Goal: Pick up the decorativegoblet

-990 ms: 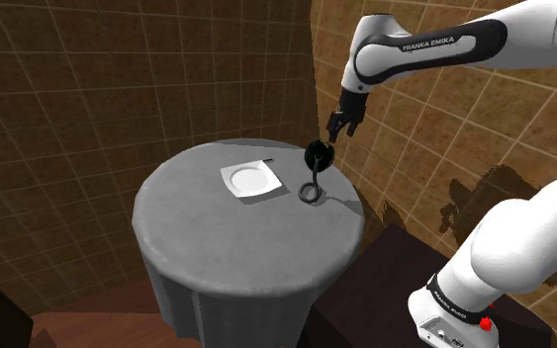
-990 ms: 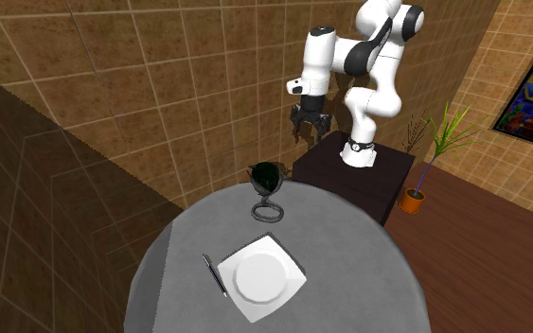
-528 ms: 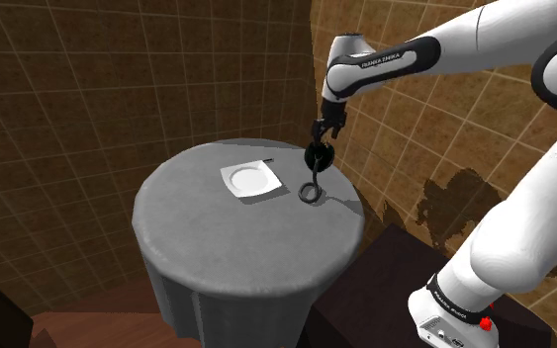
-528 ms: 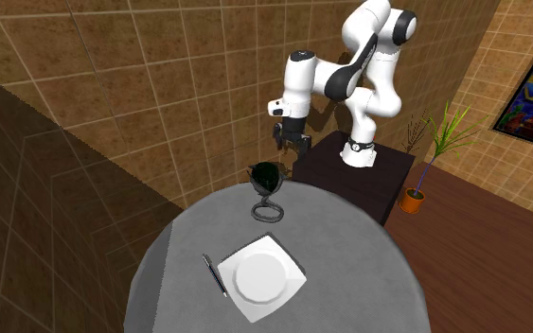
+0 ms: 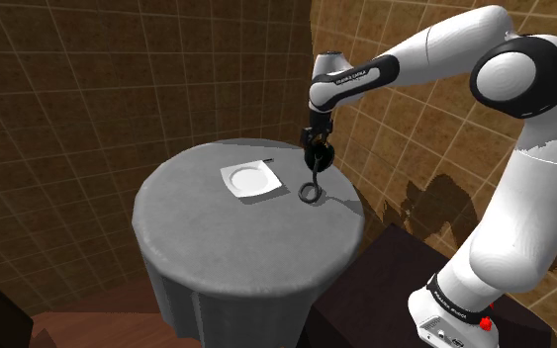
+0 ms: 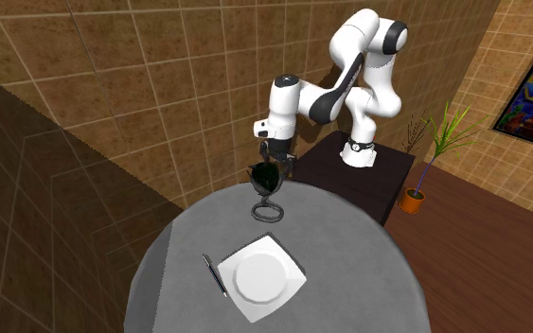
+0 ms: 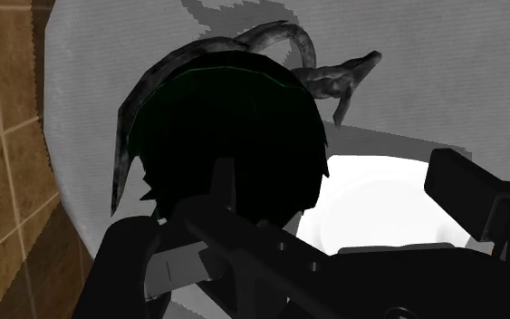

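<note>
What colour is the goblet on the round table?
The goblet is near-black with a dark grey stem, clearest in the wrist view.

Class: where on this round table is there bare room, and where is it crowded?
Free, shoulder view: the grey round table from the white square plate to its near rim. Crowded: around the dark goblet at the black gripper.

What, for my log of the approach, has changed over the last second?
The pincer came down and toward the shoulder view's left as the arm stretched out, from up in front of the tiled wall to the bowl of the dark goblet. Whether it grips is unclear. The goblet has not lifted. The white plate, the pen and the grey round table stayed put.
</note>
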Motion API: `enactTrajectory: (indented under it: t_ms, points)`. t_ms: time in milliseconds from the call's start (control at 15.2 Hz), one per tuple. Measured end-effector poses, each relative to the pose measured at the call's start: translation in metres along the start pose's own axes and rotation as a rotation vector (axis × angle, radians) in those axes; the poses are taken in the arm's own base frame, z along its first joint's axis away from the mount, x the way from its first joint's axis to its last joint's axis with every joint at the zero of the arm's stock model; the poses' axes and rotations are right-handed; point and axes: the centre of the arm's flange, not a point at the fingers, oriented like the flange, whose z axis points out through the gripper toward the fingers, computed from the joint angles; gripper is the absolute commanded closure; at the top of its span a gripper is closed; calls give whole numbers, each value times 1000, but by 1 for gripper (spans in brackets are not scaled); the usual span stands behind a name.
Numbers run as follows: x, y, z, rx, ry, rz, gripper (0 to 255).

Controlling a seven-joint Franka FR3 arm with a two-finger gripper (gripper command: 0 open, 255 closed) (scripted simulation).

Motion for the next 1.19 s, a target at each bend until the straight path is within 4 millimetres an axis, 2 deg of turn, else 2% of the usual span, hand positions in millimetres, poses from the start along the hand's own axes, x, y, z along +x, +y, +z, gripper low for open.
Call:
enactTrajectory:
  t_ms: [330, 396, 1056, 1188]
  points:
    - [1, -2, 25, -1, 0, 0, 0]
    - [1, -2, 27, -1, 0, 0, 255]
    - [0, -2, 29, -1, 1, -1, 255]
    - [0, -2, 23, 0, 0, 0, 255]
